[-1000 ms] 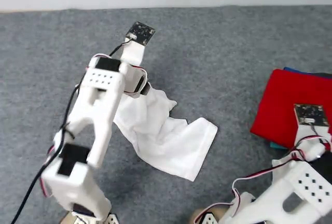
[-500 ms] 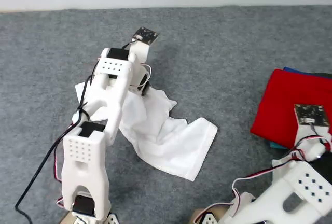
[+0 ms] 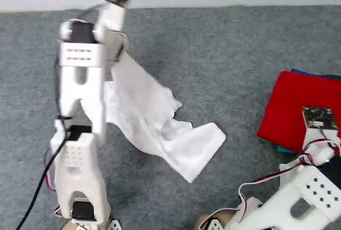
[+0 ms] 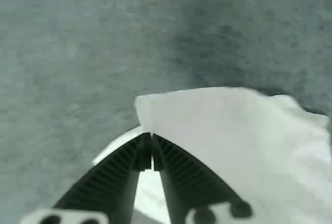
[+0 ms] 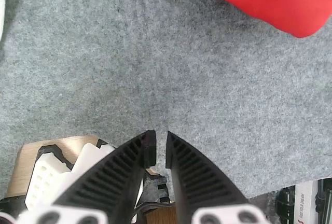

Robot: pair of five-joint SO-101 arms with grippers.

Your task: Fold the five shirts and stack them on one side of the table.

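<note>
Left pincer was clamped on a crumpled white cloth shirt, held up over the grey felt table; right pincer sat closed, empty.

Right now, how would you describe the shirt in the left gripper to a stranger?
On the grey felt table, find the left gripper, high near the far edge. The crumpled white cloth shirt hangs from it, unlike the folded red shirt stacked opposite.
</note>
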